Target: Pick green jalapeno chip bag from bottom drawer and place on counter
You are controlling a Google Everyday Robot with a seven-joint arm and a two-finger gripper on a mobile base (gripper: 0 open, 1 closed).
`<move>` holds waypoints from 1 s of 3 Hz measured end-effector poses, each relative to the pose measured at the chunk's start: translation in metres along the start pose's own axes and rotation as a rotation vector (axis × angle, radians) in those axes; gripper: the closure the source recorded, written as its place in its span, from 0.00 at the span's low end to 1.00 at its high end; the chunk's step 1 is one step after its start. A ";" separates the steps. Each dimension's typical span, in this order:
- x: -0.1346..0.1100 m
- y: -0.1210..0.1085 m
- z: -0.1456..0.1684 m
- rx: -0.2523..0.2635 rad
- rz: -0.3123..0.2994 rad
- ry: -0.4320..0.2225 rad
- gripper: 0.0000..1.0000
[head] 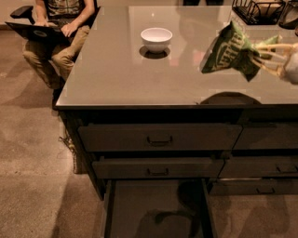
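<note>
My gripper comes in from the right edge with pale fingers shut on the green jalapeno chip bag. The bag is crinkly green foil with white lettering. It hangs above the right part of the counter and casts a round shadow near the counter's front edge. The bottom drawer is pulled open below, with a flat dark interior that shows only shadows.
A white bowl stands on the counter's far middle. A black wire basket sits at the far right corner. A seated person with a laptop is at the counter's left far side. Two shut drawers with bar handles are above the open one.
</note>
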State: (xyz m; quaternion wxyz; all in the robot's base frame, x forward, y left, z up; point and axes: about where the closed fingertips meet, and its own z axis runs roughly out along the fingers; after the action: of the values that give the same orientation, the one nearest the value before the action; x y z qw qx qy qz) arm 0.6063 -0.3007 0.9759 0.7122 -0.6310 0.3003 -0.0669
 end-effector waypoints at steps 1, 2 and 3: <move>0.024 -0.023 0.030 -0.031 0.026 0.024 1.00; 0.055 -0.029 0.067 -0.099 0.067 0.054 0.96; 0.069 -0.029 0.083 -0.135 0.084 0.072 0.73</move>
State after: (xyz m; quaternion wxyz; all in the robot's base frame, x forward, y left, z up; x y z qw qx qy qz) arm 0.7129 -0.2676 0.9818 0.6592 -0.6614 0.3556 -0.0392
